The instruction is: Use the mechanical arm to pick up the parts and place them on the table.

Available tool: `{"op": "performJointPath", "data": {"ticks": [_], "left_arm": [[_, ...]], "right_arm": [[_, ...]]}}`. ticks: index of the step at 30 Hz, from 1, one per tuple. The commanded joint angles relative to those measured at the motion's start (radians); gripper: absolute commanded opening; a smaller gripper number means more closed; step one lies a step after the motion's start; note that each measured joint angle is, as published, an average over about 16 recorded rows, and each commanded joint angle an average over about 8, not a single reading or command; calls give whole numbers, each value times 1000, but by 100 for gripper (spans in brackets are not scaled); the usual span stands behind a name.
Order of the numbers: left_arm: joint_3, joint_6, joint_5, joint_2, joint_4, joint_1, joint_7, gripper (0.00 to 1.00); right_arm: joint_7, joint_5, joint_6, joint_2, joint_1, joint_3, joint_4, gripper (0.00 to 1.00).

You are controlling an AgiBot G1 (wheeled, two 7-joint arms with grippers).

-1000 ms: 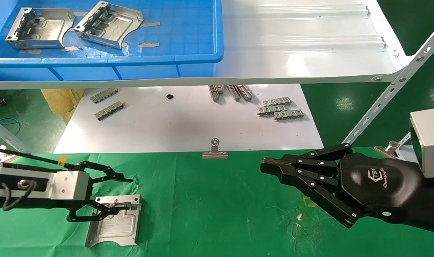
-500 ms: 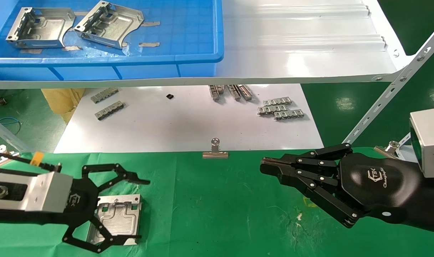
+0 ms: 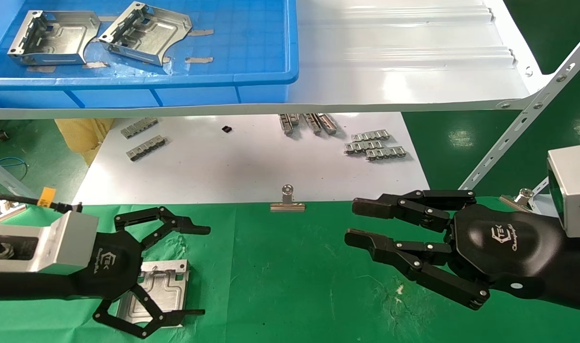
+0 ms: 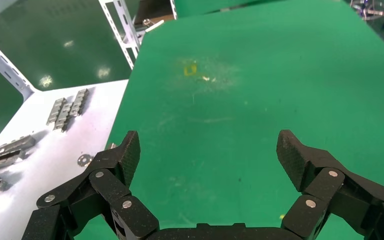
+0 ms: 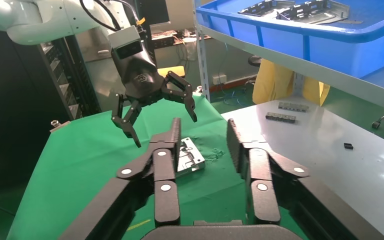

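Observation:
One silvery bracket (image 3: 168, 282) lies flat on the green cloth table (image 3: 290, 286) at the front left; it also shows in the right wrist view (image 5: 191, 157). My left gripper (image 3: 205, 271) hovers just above it, open wide and empty; in the left wrist view (image 4: 210, 150) only green cloth shows between its fingers. My right gripper (image 3: 355, 222) is open and empty over the table's right half, fingers pointing left (image 5: 202, 127). Two more brackets (image 3: 54, 35) (image 3: 144, 31) lie in the blue bin (image 3: 142, 81) on the shelf.
A glossy white shelf (image 3: 404, 57) overhangs a white sheet with small grey link strips (image 3: 375, 145) (image 3: 144, 138). A silver binder clip (image 3: 287, 202) sits at the cloth's far edge. A perforated shelf strut (image 3: 523, 128) slants at the right.
My left gripper has let go of the bracket, spread wide, turned and risen off it; the bracket stays on the cloth. My right gripper's fingers have parted from shut to open.

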Motion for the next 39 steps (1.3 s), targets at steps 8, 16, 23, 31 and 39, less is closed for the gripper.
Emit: {"op": "performJointPath", "data": {"ticks": [8, 16, 23, 31, 39], "left_arm": [[-109, -9, -29, -8, -77, 83, -94, 100], [-205, -18, -55, -15, -145, 156, -178, 100], [-290, -25, -78, -21, -205, 220, -251, 100], [-386, -34, -104, -28, -273, 293, -335, 100], [-477, -41, -129, -34, -336, 362, -412, 100]], "right_arm": [[0, 0, 0, 0, 0, 0, 0, 100], [0, 0, 0, 0, 0, 0, 0, 100], [0, 0, 0, 0, 0, 0, 0, 100], [0, 0, 0, 0, 0, 0, 0, 100], [0, 0, 0, 0, 0, 0, 0, 100]]}}
